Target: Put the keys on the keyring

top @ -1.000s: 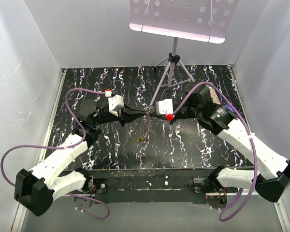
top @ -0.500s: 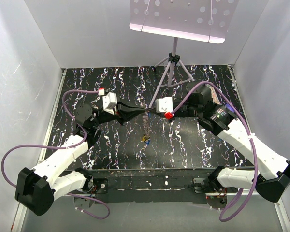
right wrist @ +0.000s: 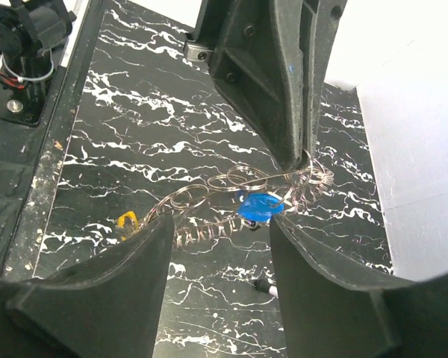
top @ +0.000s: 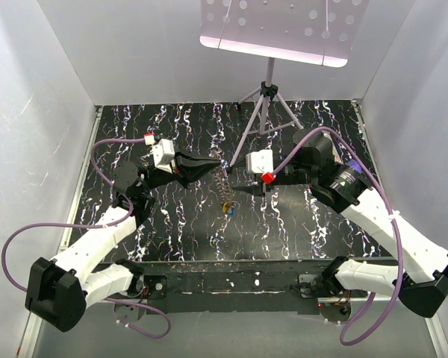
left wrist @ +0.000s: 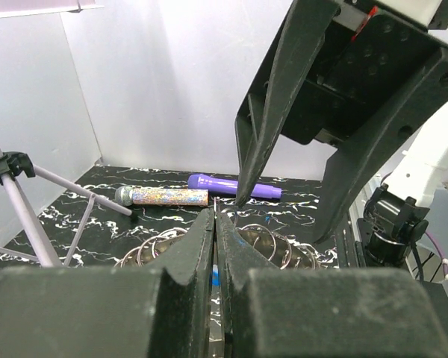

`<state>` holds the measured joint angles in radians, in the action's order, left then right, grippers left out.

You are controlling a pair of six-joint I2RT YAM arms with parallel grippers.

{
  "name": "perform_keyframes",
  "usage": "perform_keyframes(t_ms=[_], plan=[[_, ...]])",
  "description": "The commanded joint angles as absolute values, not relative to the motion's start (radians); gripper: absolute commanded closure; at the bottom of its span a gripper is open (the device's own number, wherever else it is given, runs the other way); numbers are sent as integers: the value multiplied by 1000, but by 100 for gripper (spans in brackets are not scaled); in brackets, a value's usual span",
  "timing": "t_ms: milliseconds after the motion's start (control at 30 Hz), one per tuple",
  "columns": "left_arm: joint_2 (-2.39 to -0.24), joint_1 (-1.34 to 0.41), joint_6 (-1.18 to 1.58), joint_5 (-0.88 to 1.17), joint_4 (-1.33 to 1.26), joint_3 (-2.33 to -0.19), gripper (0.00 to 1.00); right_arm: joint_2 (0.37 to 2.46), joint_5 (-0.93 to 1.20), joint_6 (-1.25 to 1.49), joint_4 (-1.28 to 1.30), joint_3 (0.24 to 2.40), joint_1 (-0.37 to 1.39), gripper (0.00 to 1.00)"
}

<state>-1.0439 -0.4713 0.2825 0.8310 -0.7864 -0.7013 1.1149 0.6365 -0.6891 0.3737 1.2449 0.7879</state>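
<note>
The keyring (top: 222,183) is hung above the middle of the table (top: 306,216). In the top view its long axis is run from 12 to 6 o'clock, with the keys (top: 226,208) at the 6 o'clock end. Its top is pinched in the clenched left gripper (left wrist: 215,220), which is pointed toward 3 o'clock. Since a second ago the right gripper (right wrist: 220,224) has been let go, its fingers spread with nothing grasped. The left arm has been shifted toward 10 o'clock.

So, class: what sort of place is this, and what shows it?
Probably a robot lab test booth: plain white walls box in a black marbled table, a left arm and right arm are bolted at its near edge, and a tripod holds a panel overhead.
</note>
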Motion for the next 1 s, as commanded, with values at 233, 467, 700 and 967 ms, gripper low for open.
perform_keyframes(t_ms=[233,467,700,967], plan=[[-1164,-437,489,936,-1011,-729,100,1141,954,-172,302,1321,539,32],[-1219,-426,822,844,-1201,-681,100,1195,1085,22,394,1367,440,32],[-1189,-443,928,822,-1085,-675,100,1213,1049,-143,720,1449,353,32],[-1138,-540,858,795,-795,-722,100,1284,1063,-310,991,1579,264,32]])
